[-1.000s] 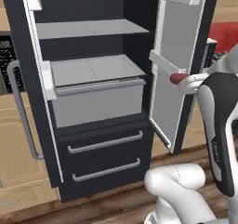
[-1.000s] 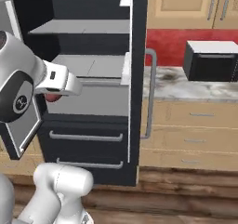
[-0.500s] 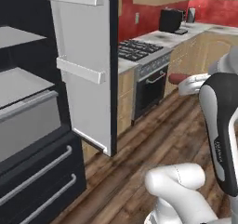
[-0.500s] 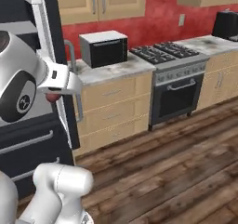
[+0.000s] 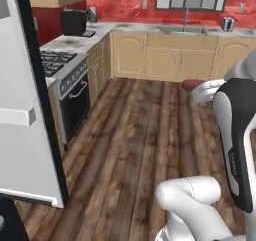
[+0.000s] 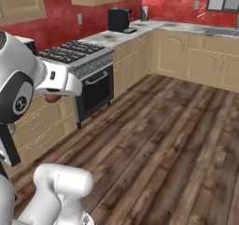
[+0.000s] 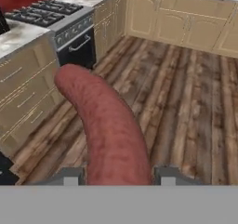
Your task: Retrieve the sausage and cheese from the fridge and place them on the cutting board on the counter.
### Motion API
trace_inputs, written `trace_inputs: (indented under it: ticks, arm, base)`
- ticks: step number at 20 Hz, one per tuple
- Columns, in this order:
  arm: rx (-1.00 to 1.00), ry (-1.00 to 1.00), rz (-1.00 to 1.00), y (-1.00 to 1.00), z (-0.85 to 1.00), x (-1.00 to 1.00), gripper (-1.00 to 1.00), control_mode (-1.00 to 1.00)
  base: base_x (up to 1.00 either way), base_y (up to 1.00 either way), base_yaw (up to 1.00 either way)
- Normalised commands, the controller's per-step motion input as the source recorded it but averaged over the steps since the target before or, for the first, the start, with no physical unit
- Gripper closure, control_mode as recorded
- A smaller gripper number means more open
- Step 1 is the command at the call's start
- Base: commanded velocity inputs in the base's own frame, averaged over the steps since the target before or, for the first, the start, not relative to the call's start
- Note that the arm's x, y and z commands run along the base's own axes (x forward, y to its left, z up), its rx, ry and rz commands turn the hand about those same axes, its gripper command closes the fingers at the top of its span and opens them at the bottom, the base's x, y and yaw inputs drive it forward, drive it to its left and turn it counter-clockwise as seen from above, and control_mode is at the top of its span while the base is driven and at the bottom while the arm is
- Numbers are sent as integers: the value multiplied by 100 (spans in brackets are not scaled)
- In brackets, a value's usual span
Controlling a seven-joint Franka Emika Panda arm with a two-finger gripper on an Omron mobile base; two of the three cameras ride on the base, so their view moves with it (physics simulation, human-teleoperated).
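Pincer (image 7: 118, 174) clamped on sausage (image 7: 104, 130), which juts forward between the fingertips, held in the air above the wood floor (image 7: 186, 107); stove (image 7: 69, 21) and counter (image 7: 21, 32) at left

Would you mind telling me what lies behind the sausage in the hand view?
Behind the sausage, held between the jaws, are wooden floorboards, light wood cabinets and a black oven. The sausage covers part of the floor.

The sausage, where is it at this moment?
The sausage is held in the gripper, sticking out between its fingertips in the hand view, above the wooden floor and near the stove.
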Motion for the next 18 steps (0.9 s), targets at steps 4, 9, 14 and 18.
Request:
trace_inputs:
  ticks: [4, 9, 14, 18]
  arm:
    - [0, 0, 0, 0, 0, 0, 100, 100]
    - [0, 0, 0, 0, 0, 0, 100, 100]
    - [0, 0, 0, 0, 0, 0, 100, 100]
    - [0, 0, 0, 0, 0, 0, 100, 100]
  base:
    - [98, -17, -42]
    - [100, -37, -11]
    - [100, -62, -7]
    - [100, -63, -24]
